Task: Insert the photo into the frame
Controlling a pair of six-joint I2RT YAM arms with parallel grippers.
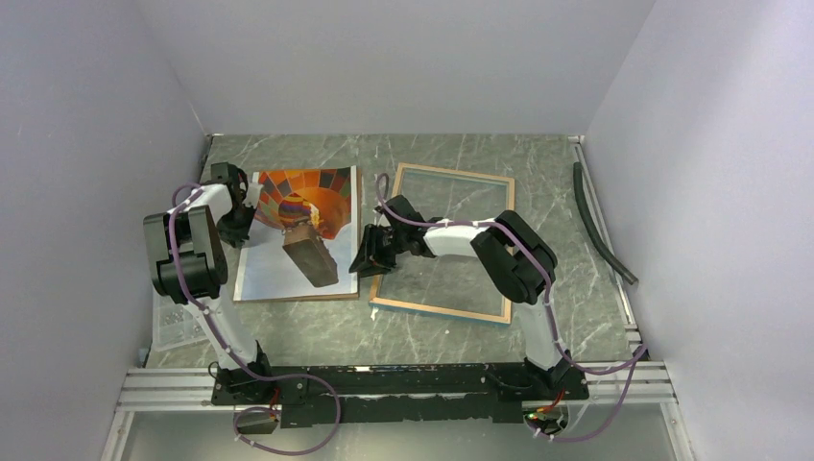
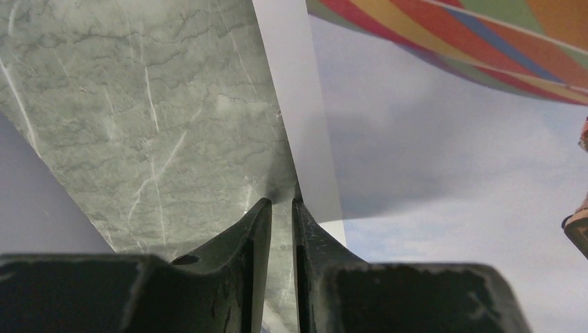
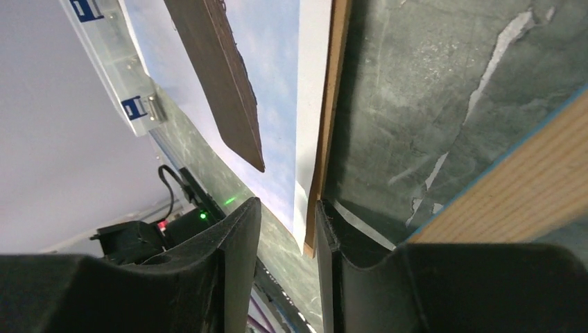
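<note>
Fingers on the left (image 2: 256, 229) stand nearly together at the photo's (image 2: 430, 159) left edge, and whether they pinch it cannot be told. The right fingers (image 3: 239, 236) are parted with nothing gripped between them at the opposite edge, where the photo lies face up on a brown panel (image 3: 326, 139) on the tabletop (image 1: 317, 331), just left of the frame (image 1: 451, 171) and not touching it. To do the lift well, each side should probably catch only the paper and leave the panel down, rise level together so the sheet neither sags nor creases, then carry it squarely over the frame.
</note>
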